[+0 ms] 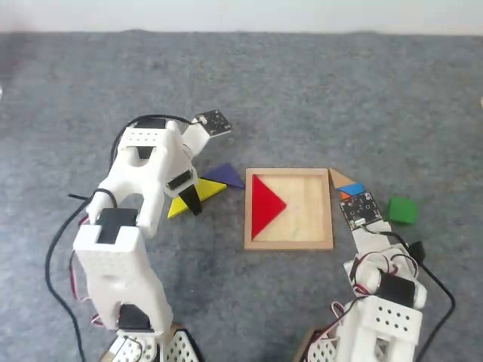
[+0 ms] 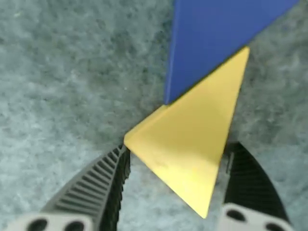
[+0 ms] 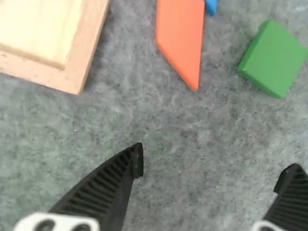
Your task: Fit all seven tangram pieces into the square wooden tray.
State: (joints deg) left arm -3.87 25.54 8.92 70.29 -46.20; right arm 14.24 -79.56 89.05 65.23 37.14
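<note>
The square wooden tray (image 1: 289, 243) lies mid-table with a red triangle (image 1: 264, 205) in its left half. My left gripper (image 2: 175, 149) is down on the carpet left of the tray, shut on a yellow triangle (image 2: 192, 144), one finger against each side. A blue-purple triangle (image 2: 216, 38) touches the yellow one's far edge. In the high view they appear as the yellow triangle (image 1: 207, 190) and the purple triangle (image 1: 224, 176). My right gripper (image 3: 211, 163) hangs open over bare carpet right of the tray (image 3: 72, 72), short of an orange piece (image 3: 180, 36) and a green square (image 3: 272, 57).
Beside the tray's right corner lie a tan triangle (image 1: 341, 178), a small blue piece (image 1: 352, 188) and the green square (image 1: 402, 210). The right arm (image 1: 377, 286) stands at the front right, the left arm (image 1: 124, 241) at the front left. Grey carpet stretches toward the back.
</note>
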